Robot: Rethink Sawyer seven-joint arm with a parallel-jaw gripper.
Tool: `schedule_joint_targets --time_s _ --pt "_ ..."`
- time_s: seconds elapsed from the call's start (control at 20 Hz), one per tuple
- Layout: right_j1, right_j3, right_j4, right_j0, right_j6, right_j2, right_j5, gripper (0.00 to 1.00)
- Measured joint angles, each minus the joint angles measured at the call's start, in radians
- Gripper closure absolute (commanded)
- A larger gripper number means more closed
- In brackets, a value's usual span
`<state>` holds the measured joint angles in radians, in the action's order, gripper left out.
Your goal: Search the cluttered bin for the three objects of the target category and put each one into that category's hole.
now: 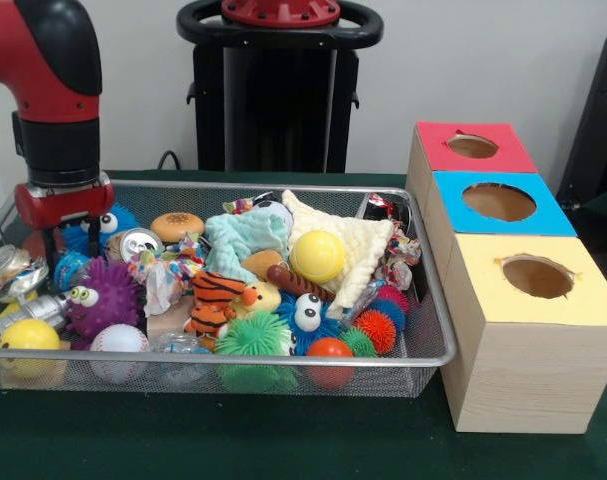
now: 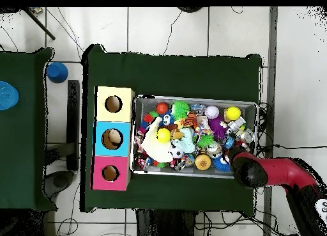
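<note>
The silver wire-mesh bin (image 1: 435, 300) is full of toys and also shows in the overhead view (image 2: 191, 97). One see-through bluish plastic bag (image 1: 181, 345) lies at the bin's near edge, between a white baseball and a green spiky ball; it also shows in the overhead view (image 2: 197, 108). Another bluish shiny piece (image 1: 68, 268) lies at the bin's left, just below my gripper (image 1: 55, 245). I cannot make out a third bag. My gripper hangs low over the bin's far left corner, next to a blue furry toy. The blue box's hole (image 1: 498, 201) (image 2: 112, 139) is right of the bin.
A red-faced box (image 1: 473, 146) and a yellow-faced box (image 1: 536, 277) flank the blue one. Dented cans (image 1: 138, 243) (image 1: 8, 265), a purple spiky toy (image 1: 103, 297), a yellow ball (image 1: 317, 256) and a cream cloth (image 1: 358, 245) crowd the bin. My arm (image 2: 274, 173) covers the bin's corner from overhead.
</note>
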<state>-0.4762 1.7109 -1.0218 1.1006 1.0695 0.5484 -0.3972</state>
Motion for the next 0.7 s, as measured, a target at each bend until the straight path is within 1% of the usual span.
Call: schedule_joint_targets --time_s 0.15,0.2,0.35,0.7 --pt "-0.001 0.000 0.002 -0.006 0.000 -0.009 0.010 1.00" --pt "-0.002 0.000 0.003 -0.009 0.000 -0.014 0.016 0.00" --pt "-0.002 0.000 0.003 -0.011 0.000 -0.018 0.021 0.00" --pt "0.001 0.000 0.004 -0.025 0.000 -0.051 0.079 0.00"
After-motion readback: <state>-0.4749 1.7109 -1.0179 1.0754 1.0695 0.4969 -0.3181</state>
